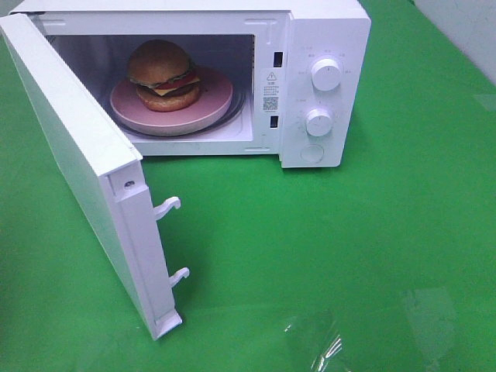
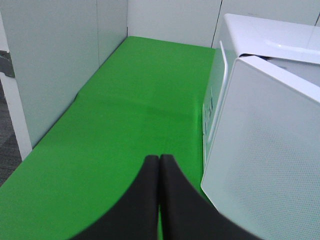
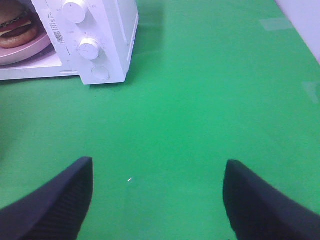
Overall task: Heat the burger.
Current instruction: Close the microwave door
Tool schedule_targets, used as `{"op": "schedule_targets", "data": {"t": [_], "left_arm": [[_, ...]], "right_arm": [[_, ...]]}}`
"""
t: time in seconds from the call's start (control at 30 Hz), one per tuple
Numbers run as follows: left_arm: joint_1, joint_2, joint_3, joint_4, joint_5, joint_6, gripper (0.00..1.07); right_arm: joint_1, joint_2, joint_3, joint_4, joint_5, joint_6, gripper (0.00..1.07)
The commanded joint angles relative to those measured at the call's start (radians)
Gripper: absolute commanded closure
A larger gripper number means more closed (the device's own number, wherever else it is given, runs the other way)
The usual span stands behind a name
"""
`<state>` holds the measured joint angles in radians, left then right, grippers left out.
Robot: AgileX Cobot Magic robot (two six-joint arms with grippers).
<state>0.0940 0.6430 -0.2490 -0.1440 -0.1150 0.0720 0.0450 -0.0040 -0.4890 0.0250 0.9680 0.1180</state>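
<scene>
shows a qr sticker [image 1: 270,101], print illegible, on the microwave [image 1: 345,39] holding the burger [image 1: 163,71], with left gripper [image 2: 159,167] pinched shut by the door [image 2: 270,160], right gripper [image 3: 157,197] wide, empty.

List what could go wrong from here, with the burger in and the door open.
1. The shut left gripper sits beside the door's outer face; a hard push might slide the microwave instead of latching it.
2. The plate lies near the front sill; if its rim juts out, the door may bump it and jolt the burger.
</scene>
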Motion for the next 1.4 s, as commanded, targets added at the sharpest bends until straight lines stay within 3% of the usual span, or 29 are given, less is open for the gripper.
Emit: {"op": "schedule_targets", "data": {"t": [0.03,0.13,0.23,0.27,0.3,0.37,0.4,0.43,0.47,0.5,0.53,0.57,0.6,0.63,0.73,1.23,1.4], "left_arm": [[0.003,0.064,0.006,-0.003,-0.110,-0.002,1.07],[0.003,0.103,0.006,0.012,-0.150,-0.009,1.07],[0.003,0.151,0.006,0.056,-0.194,-0.057,1.07],[0.003,0.178,0.006,0.094,-0.216,-0.104,1.07],[0.003,0.178,0.006,0.094,-0.216,-0.104,1.07],[0.003,0.222,0.006,0.182,-0.244,-0.199,1.07],[0.003,0.222,0.006,0.182,-0.244,-0.199,1.07],[0.003,0.250,0.006,0.276,-0.266,-0.281,1.07],[0.003,0.250,0.006,0.276,-0.266,-0.281,1.07],[0.003,0.281,0.006,0.371,-0.304,-0.364,1.07],[0.003,0.281,0.006,0.371,-0.304,-0.364,1.07],[0.003,0.317,0.006,0.469,-0.356,-0.440,1.07],[0.003,0.317,0.006,0.469,-0.356,-0.440,1.07],[0.003,0.352,0.006,0.565,-0.425,-0.509,1.07],[0.003,0.409,0.006,0.650,-0.492,-0.561,1.07],[0.003,0.617,0.006,0.672,-0.656,-0.561,1.07],[0.003,0.674,0.006,0.671,-0.667,-0.513,1.07]], "right_arm": [[-0.007,-0.025,0.000,0.004,-0.011,0.010,0.37],[-0.007,-0.025,0.000,0.004,-0.011,0.010,0.37],[-0.007,-0.025,0.000,0.004,-0.011,0.010,0.37],[-0.007,-0.025,0.000,0.004,-0.011,0.010,0.37],[-0.007,-0.025,0.000,0.004,-0.011,0.010,0.37],[-0.007,-0.025,0.000,0.004,-0.011,0.010,0.37],[-0.007,-0.025,0.000,0.004,-0.011,0.010,0.37],[-0.007,-0.025,0.000,0.004,-0.011,0.010,0.37],[-0.007,-0.025,0.000,0.004,-0.011,0.010,0.37],[-0.007,-0.025,0.000,0.004,-0.011,0.010,0.37],[-0.007,-0.025,0.000,0.004,-0.011,0.010,0.37],[-0.007,-0.025,0.000,0.004,-0.011,0.010,0.37],[-0.007,-0.025,0.000,0.004,-0.011,0.010,0.37],[-0.007,-0.025,0.000,0.004,-0.011,0.010,0.37],[-0.007,-0.025,0.000,0.004,-0.011,0.010,0.37],[-0.007,-0.025,0.000,0.004,-0.011,0.010,0.37],[-0.007,-0.025,0.000,0.004,-0.011,0.010,0.37]]}}
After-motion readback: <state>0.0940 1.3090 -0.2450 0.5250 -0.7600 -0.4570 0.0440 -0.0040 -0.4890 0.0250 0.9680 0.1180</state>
